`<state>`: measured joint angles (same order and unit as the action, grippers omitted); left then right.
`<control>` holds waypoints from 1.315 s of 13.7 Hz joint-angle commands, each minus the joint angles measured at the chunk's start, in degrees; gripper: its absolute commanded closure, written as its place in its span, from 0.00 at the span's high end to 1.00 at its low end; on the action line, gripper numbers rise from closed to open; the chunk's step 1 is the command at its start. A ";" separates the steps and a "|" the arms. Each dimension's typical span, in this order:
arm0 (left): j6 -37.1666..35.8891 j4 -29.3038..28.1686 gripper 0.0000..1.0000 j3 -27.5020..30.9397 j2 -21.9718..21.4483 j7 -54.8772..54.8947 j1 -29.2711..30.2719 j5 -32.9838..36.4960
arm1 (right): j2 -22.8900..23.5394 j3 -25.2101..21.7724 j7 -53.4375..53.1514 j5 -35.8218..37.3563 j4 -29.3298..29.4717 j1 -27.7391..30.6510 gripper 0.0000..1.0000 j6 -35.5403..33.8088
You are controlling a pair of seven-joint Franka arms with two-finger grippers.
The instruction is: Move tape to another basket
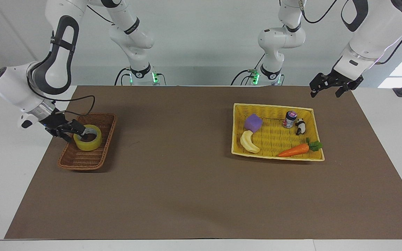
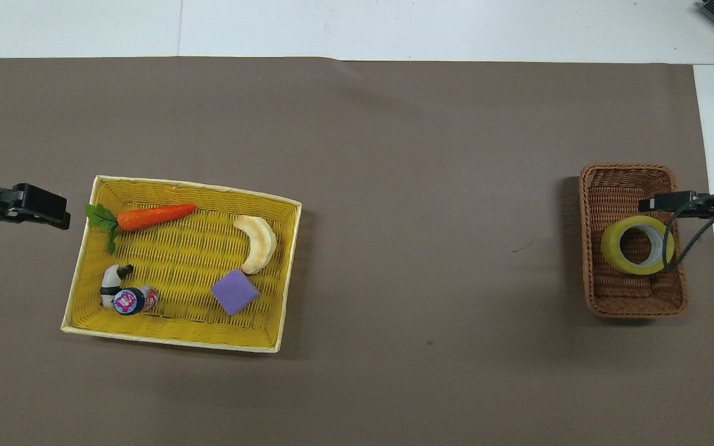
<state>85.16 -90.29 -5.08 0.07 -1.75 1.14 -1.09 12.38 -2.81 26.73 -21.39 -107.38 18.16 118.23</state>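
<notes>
The yellow tape (image 1: 88, 137) lies in the dark-brown wicker basket (image 1: 82, 161) at the right arm's end of the table. In the overhead view the tape (image 2: 637, 246) sits in the middle of the basket (image 2: 633, 306), slightly tilted. My right gripper (image 1: 79, 131) is open, low over the basket's rim beside the tape, and holds nothing. In the overhead view it (image 2: 647, 204) shows clear of the tape. My left gripper (image 1: 325, 93) waits, open and empty, in the air by the yellow tray's corner; it also shows in the overhead view (image 2: 62, 214).
A yellow woven tray (image 1: 274, 108) at the left arm's end holds a carrot (image 1: 293, 150), a banana (image 1: 248, 142), a purple cube (image 1: 253, 122), a small jar (image 1: 290, 119) and a panda figure (image 1: 300, 126). A brown mat (image 1: 187, 181) covers the table.
</notes>
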 commanded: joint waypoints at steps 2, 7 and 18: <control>-0.96 0.64 1.00 -0.28 -0.24 -0.10 0.18 1.18 | -0.43 0.61 -5.18 7.83 4.71 -3.03 1.00 -0.45; -0.96 0.64 1.00 -0.28 -0.24 -0.10 0.18 1.18 | -5.25 0.52 -14.84 16.88 5.16 -9.53 1.00 -2.21; -0.96 0.64 1.00 -0.28 -0.24 -0.10 0.18 1.18 | -13.44 1.40 -32.00 26.40 19.66 -20.09 1.00 -28.40</control>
<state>85.16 -90.29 -5.08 0.06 -1.75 1.14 -1.09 -2.66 -1.72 -4.10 3.63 -91.18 -1.99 92.46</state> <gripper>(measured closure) 0.000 0.000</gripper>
